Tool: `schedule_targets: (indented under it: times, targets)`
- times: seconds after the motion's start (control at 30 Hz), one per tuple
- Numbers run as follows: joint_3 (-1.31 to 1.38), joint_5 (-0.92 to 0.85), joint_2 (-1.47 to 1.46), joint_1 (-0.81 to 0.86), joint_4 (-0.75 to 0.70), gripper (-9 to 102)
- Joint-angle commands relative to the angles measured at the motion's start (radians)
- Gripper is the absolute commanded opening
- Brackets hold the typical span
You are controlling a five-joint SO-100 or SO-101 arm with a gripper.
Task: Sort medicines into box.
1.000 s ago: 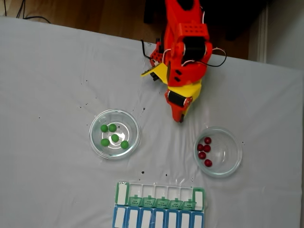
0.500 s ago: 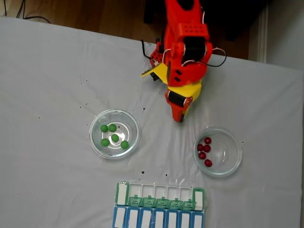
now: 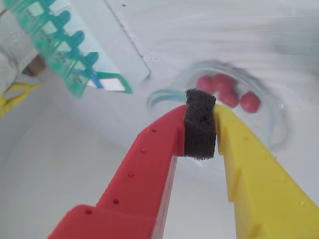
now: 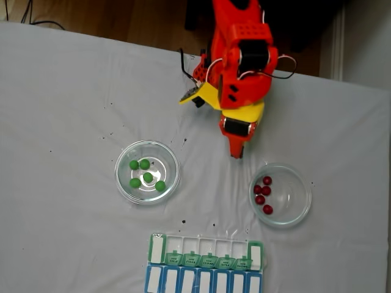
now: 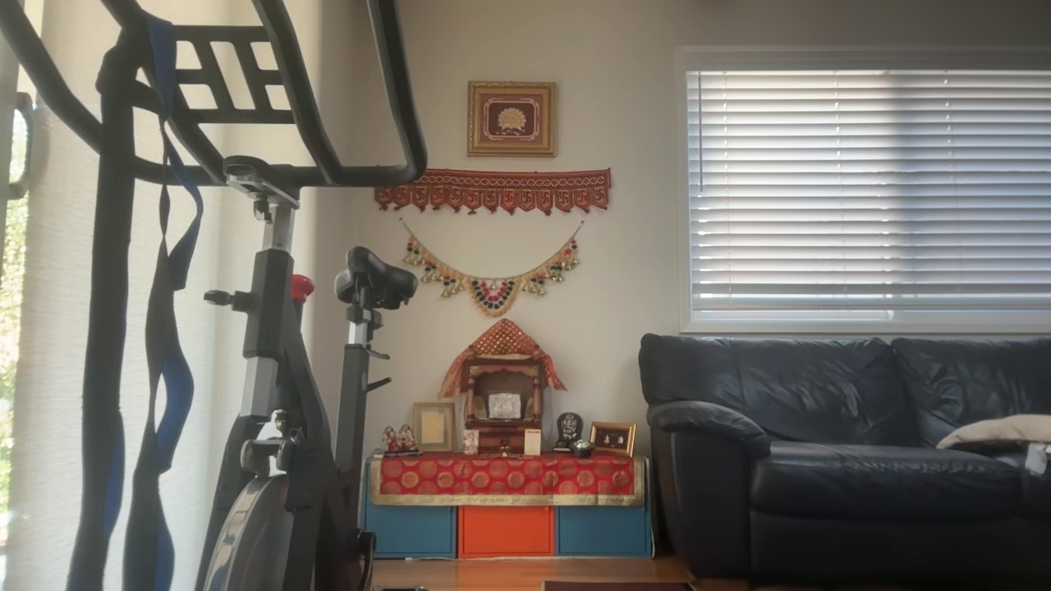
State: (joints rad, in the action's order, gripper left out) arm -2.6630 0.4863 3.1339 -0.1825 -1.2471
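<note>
In the fixed view, several green medicines lie in a clear round dish at left, and several dark red medicines lie in another dish at right. The box sits at the table's near edge, with green lids flipped open over white compartments and a blue-lidded row below. My gripper hangs over bare cloth between the dishes, up and left of the red dish. In the wrist view the gripper is shut, its red finger and yellow finger pressing only a black foam pad. The red medicines lie just beyond its tip, and the box is at upper left.
A white cloth with small dark specks covers the table. The orange arm base stands at the far edge, with wires beside it. The other view looks into a room with an exercise bike and a black sofa.
The arm has swung slightly to the right in the fixed view, carrying the gripper tip a little nearer the red dish. Dishes, medicines and box have not moved.
</note>
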Motion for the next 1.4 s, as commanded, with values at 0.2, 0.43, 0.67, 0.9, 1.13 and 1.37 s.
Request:
schedule_targets:
  times: [0.2, 0.43, 0.67, 0.9, 1.13, 1.37]
  targets:
    - [0.301, -0.229, -0.100, -0.018, -0.009, 1]
    - [0.606, -0.436, -0.549, -0.052, 0.003, 1]
    - [0.661, -0.586, -0.627, -0.114, -0.015, 1]
    - [0.856, -0.693, -0.834, -0.189, -0.152, 1]
    - [0.831, -0.841, -0.873, -0.253, -0.143, 1]
    - [0.946, -0.897, -1.072, -0.318, -0.172, 1]
